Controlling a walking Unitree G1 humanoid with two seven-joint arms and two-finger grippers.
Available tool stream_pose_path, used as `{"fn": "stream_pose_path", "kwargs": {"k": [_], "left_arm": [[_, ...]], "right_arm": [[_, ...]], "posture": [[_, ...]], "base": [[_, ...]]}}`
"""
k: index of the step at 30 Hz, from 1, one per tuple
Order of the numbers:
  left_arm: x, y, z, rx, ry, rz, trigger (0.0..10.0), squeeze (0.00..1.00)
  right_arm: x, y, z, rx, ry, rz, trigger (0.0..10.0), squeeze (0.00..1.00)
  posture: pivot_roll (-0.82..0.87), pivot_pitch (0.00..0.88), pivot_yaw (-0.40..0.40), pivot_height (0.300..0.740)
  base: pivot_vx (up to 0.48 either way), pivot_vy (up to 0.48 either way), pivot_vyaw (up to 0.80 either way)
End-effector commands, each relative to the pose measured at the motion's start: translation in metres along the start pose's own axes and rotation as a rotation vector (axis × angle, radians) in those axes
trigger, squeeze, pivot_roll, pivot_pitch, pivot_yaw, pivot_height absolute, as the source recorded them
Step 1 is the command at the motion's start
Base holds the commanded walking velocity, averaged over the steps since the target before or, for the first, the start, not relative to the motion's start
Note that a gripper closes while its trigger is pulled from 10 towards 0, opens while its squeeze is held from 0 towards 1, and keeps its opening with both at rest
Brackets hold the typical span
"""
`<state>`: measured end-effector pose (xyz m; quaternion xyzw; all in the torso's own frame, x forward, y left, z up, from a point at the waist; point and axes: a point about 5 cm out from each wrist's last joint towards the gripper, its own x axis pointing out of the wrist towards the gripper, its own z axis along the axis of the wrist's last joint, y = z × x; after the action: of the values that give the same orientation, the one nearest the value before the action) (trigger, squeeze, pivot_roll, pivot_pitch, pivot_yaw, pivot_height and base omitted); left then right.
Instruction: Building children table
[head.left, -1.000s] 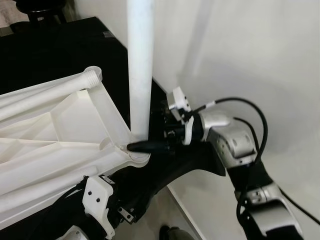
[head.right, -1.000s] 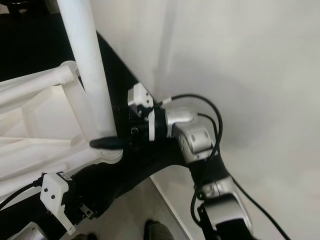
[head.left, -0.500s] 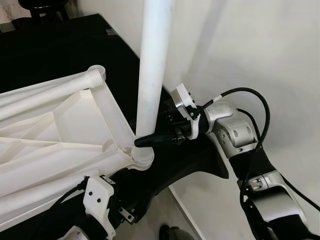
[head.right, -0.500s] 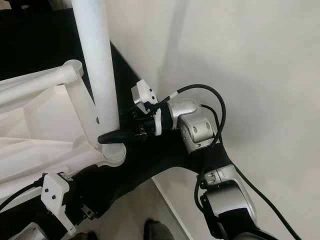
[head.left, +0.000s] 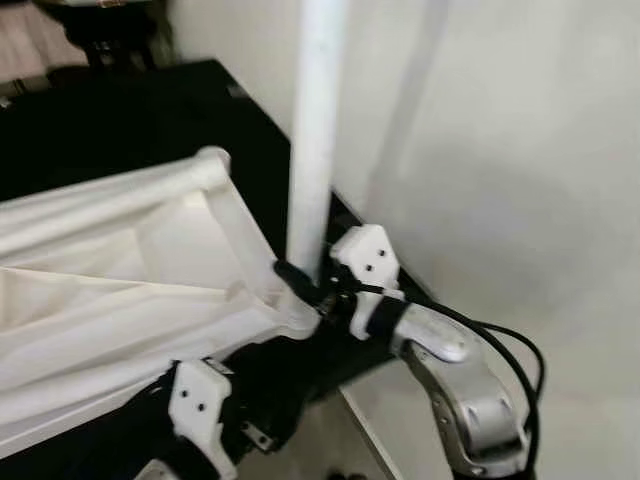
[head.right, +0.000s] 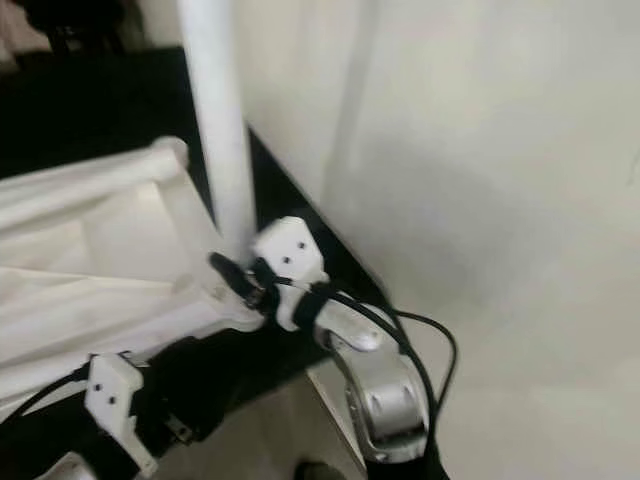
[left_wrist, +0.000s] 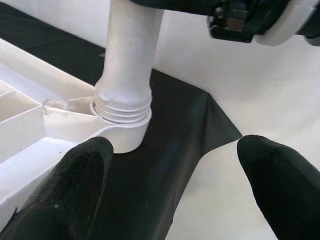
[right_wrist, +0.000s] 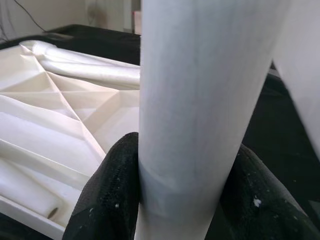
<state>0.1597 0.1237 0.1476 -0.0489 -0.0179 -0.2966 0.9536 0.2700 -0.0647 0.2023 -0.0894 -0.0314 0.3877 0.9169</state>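
Observation:
The white children's tabletop (head.left: 120, 290) lies upside down on a black surface, ribbed underside up. A white leg (head.left: 315, 130) stands upright in the corner socket (left_wrist: 122, 130), with threads showing just above the socket rim. My right gripper (head.left: 295, 280) is shut on this leg low down, one black finger (right_wrist: 112, 190) on each side. My left gripper (left_wrist: 175, 195) is open just below that corner, its fingers (left_wrist: 80, 185) wide apart and holding nothing. A second white leg (head.left: 110, 195) lies along the tabletop's far edge.
The black surface (head.left: 120, 110) ends right beside the socket corner, next to a white wall (head.left: 500, 150). Dark furniture (head.left: 100, 30) stands at the far back. My left wrist's white camera mount (head.left: 195, 400) sits under the tabletop's near edge.
The head view has shifted and blurred. My right wrist has turned and its forearm has dropped lower, still clamped on the upright leg. The leg stays in the socket.

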Motion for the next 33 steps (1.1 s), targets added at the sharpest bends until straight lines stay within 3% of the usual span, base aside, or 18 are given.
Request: {"fn": "stream_pose_path", "kwargs": {"k": [1, 2, 3, 4, 7, 8, 10, 12, 15, 16, 17, 18, 19, 28, 29, 33], "left_arm": [[0.000, -0.001, -0.006, -0.016, 0.023, -0.005, 10.0, 0.00], [0.000, -0.001, -0.006, -0.016, 0.023, -0.005, 10.0, 0.00], [0.000, 0.000, -0.007, -0.015, 0.023, -0.005, 10.0, 0.00], [0.000, 0.000, -0.008, -0.014, 0.021, 0.001, 10.0, 0.00], [0.000, 0.001, -0.008, -0.013, 0.019, 0.006, 10.0, 0.00], [0.001, 0.001, -0.008, -0.011, 0.017, 0.011, 10.0, 0.00], [0.002, 0.003, -0.009, -0.009, 0.016, 0.014, 10.0, 0.00], [0.003, 0.004, -0.009, -0.008, 0.016, 0.014, 10.0, 0.00], [0.003, 0.004, -0.010, -0.007, 0.017, 0.013, 10.0, 0.00], [0.004, 0.004, -0.010, -0.005, 0.018, 0.012, 10.0, 0.00], [0.004, 0.004, -0.010, -0.005, 0.018, 0.012, 10.0, 0.00], [0.005, 0.004, -0.011, -0.005, 0.019, 0.011, 10.0, 0.00], [0.005, 0.004, -0.011, -0.003, 0.020, 0.011, 10.0, 0.00], [0.005, 0.004, -0.011, 0.001, 0.020, 0.016, 10.0, 0.00], [0.005, 0.003, -0.011, 0.001, 0.020, 0.017, 10.0, 0.00], [0.005, 0.002, -0.012, -0.001, 0.020, 0.015, 10.0, 0.00]], "right_arm": [[-0.005, -0.008, -0.044, 0.016, 0.235, -0.048, 0.0, 0.00], [-0.005, -0.008, -0.044, 0.016, 0.235, -0.048, 0.0, 0.00], [-0.001, -0.010, -0.042, 0.042, 0.224, -0.017, 10.0, 0.00], [0.002, -0.008, -0.040, 0.033, 0.215, 0.079, 10.0, 0.25], [0.002, -0.004, -0.038, 0.027, 0.217, 0.125, 10.0, 0.25], [0.003, -0.001, -0.031, 0.030, 0.182, 0.200, 10.0, 1.00], [0.003, 0.000, -0.010, 0.016, 0.057, 0.403, 10.0, 1.00], [0.003, -0.006, -0.001, -0.028, 0.000, 0.530, 10.0, 1.00], [0.005, -0.010, 0.000, -0.059, 0.006, 0.561, 10.0, 1.00], [0.009, -0.017, -0.004, -0.129, 0.037, 0.595, 10.0, 0.73], [0.009, -0.017, -0.004, -0.129, 0.037, 0.595, 10.0, 0.73], [0.012, -0.022, -0.006, -0.178, 0.061, 0.618, 10.0, 0.04], [0.017, -0.027, -0.007, -0.196, 0.073, 0.645, 10.0, 0.00], [0.032, -0.037, 0.005, -0.189, 0.047, 0.743, 10.0, 0.00], [0.036, -0.039, 0.008, -0.182, 0.038, 0.757, 0.4, 0.00], [0.038, -0.043, 0.011, -0.161, 0.017, 0.802, 0.0, 0.00]], "posture": [[-0.20, 0.204, -0.129, 0.740], [-0.20, 0.204, -0.129, 0.740], [-0.20, 0.198, -0.130, 0.740], [-0.20, 0.191, -0.129, 0.740], [-0.20, 0.191, -0.129, 0.740], [-0.19, 0.185, -0.129, 0.740], [-0.19, 0.178, -0.126, 0.740], [-0.19, 0.175, -0.125, 0.740], [-0.18, 0.175, -0.126, 0.740], [-0.17, 0.168, -0.127, 0.740], [-0.17, 0.168, -0.127, 0.740], [-0.17, 0.168, -0.127, 0.740], [-0.16, 0.167, -0.127, 0.740], [-0.15, 0.172, -0.126, 0.740], [-0.15, 0.173, -0.125, 0.740], [-0.15, 0.177, -0.126, 0.740]], "base": [[0.000, 0.000, 0.00], [0.000, 0.000, 0.00], [0.000, 0.000, 0.00], [0.000, 0.000, 0.00], [0.000, 0.000, 0.00], [0.000, 0.000, 0.00], [0.000, 0.000, 0.00], [0.000, 0.000, 0.00], [0.000, 0.000, 0.00], [0.000, 0.000, 0.00], [0.000, 0.000, 0.00], [0.000, 0.000, 0.00], [0.000, 0.000, 0.00], [0.000, 0.000, 0.00], [0.000, 0.000, 0.00], [0.000, 0.000, 0.00]]}}
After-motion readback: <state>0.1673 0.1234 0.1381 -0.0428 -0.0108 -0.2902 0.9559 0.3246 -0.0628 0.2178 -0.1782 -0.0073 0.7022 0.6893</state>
